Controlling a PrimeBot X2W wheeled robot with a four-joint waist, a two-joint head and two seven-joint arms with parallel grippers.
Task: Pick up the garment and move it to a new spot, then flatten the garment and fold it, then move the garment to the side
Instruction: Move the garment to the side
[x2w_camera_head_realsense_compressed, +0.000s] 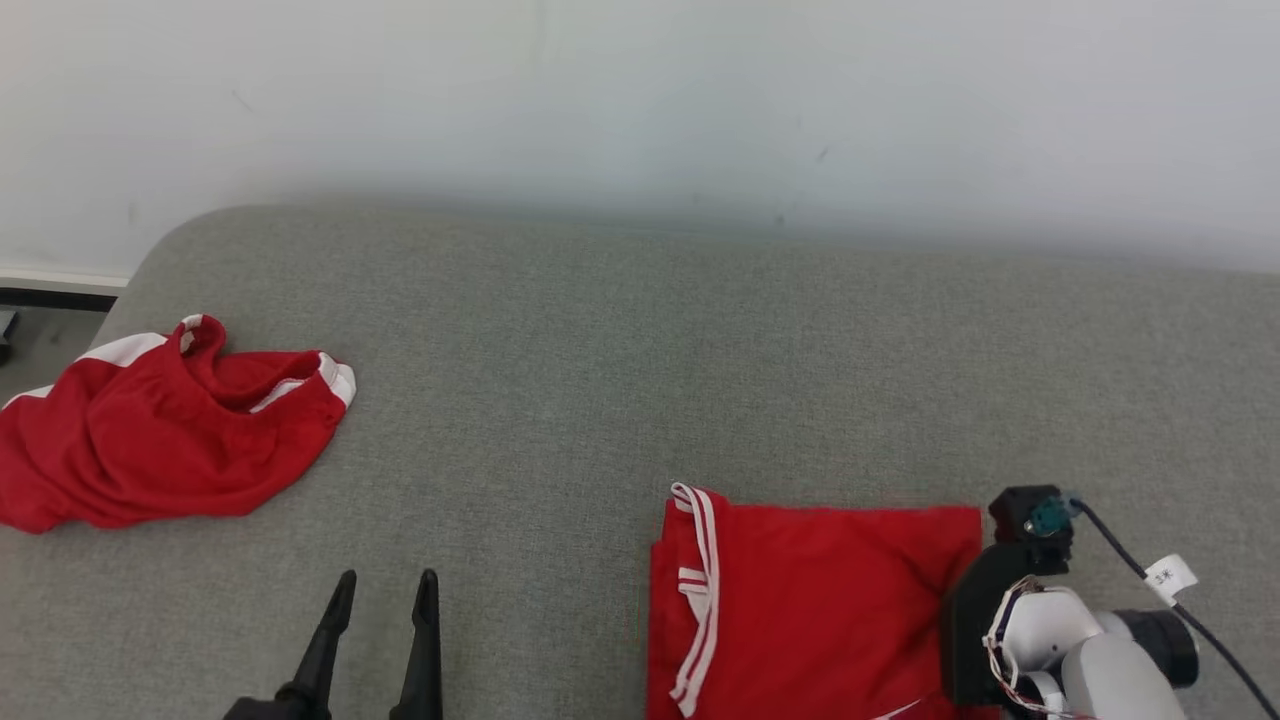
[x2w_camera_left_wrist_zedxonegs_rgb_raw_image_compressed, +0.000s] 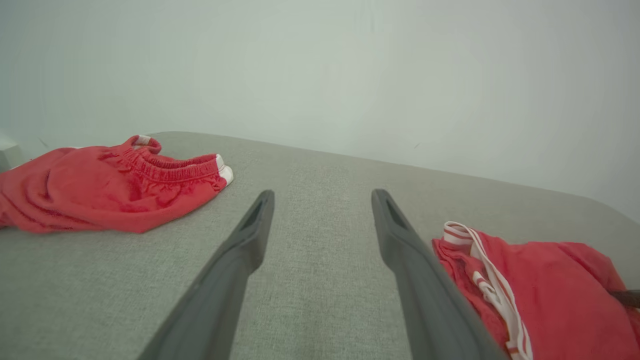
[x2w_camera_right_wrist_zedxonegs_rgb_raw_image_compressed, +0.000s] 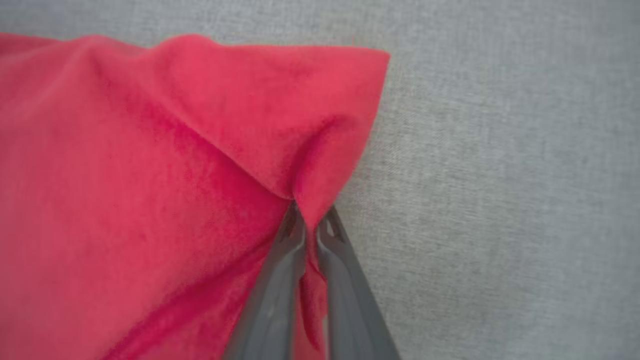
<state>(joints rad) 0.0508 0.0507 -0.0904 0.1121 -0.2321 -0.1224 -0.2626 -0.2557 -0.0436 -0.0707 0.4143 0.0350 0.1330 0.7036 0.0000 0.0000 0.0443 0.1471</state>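
Fabric near the far right corner of the folded red garment (x2w_camera_head_realsense_compressed: 830, 600), laid at the near right of the grey cushion (x2w_camera_head_realsense_compressed: 600, 350), is clamped by the right gripper (x2w_camera_right_wrist_zedxonegs_rgb_raw_image_compressed: 310, 212), cloth spreading leftward from it; the left gripper (x2w_camera_head_realsense_compressed: 385, 590) is held wide apart, empty, left of the striped edge.

The folded red cloth garment with white stripes (x2w_camera_head_realsense_compressed: 820, 600) is cut by the bottom edge of the head view, and the black and pale right wrist (x2w_camera_head_realsense_compressed: 1040, 630) hides its lower right corner. The crumpled red garment with white bands (x2w_camera_head_realsense_compressed: 150, 430) is cut by the left edge.
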